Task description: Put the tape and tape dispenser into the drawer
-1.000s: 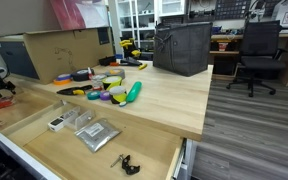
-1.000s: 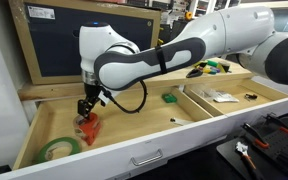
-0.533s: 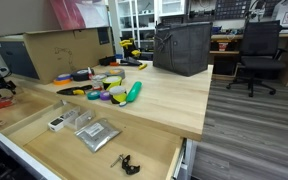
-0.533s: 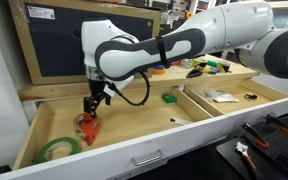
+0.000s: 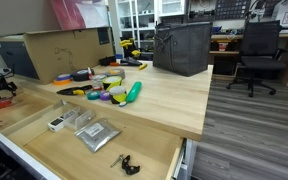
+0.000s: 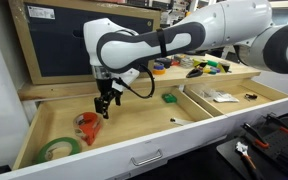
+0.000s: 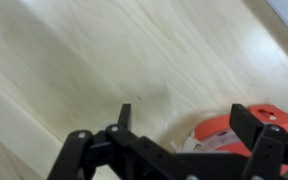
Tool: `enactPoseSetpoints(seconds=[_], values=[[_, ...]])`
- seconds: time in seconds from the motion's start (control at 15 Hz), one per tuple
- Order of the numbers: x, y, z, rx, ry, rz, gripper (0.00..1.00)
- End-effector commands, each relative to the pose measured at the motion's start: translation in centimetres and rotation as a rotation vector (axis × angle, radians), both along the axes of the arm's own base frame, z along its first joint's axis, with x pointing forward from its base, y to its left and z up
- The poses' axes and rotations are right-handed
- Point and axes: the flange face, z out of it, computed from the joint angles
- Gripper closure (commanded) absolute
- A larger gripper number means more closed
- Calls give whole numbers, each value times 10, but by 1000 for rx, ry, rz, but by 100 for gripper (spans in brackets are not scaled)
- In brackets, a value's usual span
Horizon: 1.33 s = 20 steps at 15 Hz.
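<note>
Since the earlier frame the gripper has moved level away from the tape dispenser, a little toward the back of the drawer. It now hangs above the plywood floor, and nothing is between its fingers. The jaws are spread as wide as they go and touch nothing.

The dispenser lies on the floor of the widest compartment of the drawer, the one at the end away from the dividers. It is below the gripper and nearer the front edge, clearly apart from the fingertips. A green tape roll lies flat in the same compartment, near the dispenser, toward the front corner.

In the wrist view the two dark fingers stand far from each other over pale wood. The red dispenser shows low in the picture, partly behind one finger, so I cannot tell its exact shape there.

A thin wooden divider closes the compartment on the far side. In an exterior view the drawer stands pulled out under the table, where a long green object lies.
</note>
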Motion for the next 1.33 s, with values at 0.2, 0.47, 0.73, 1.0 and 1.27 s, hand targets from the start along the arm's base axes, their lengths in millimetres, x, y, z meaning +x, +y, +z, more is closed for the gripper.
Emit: enactPoseSetpoints(seconds=[0.2,0.47,0.73,1.0,1.27], values=[[-1,-13,-29,-69,38,43,28],[-6,-9,-61,-59,-8,75,59],[-20,11,-72,9,-59,119,88],[-31,35,-62,112,-139,136,100],[-40,58,-48,206,-275,168,100]])
